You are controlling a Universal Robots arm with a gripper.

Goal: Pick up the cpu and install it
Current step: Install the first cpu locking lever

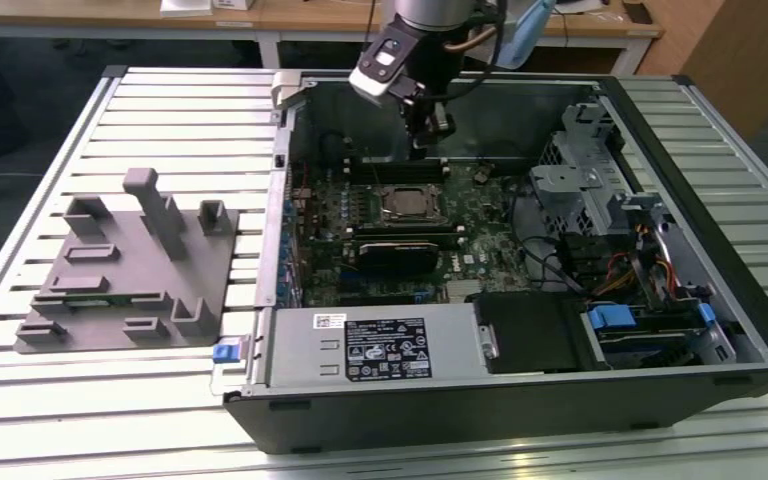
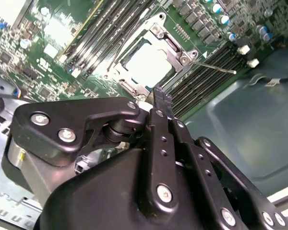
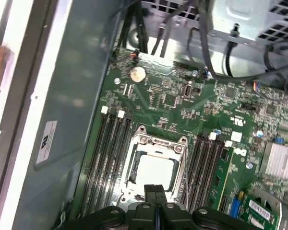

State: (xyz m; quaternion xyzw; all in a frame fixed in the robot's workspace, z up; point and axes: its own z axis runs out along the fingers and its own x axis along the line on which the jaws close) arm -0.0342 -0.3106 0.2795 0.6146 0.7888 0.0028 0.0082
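The cpu lies flat inside the socket on the motherboard, its pale top facing up, with the metal frame of the socket around it; the second wrist view shows it the same way. In the exterior view the socket sits near the middle of the board, inside the open computer case. Rows of memory slots run along both sides of the socket.

The hand hangs over the board just beside the socket, its two black fingers pressed together with nothing between them. In the exterior view the hand reaches down from the arm into the case, above the far edge of the board.

A grey fixture with upright blocks rests on the slatted surface toward the exterior view's left, well apart from the case.
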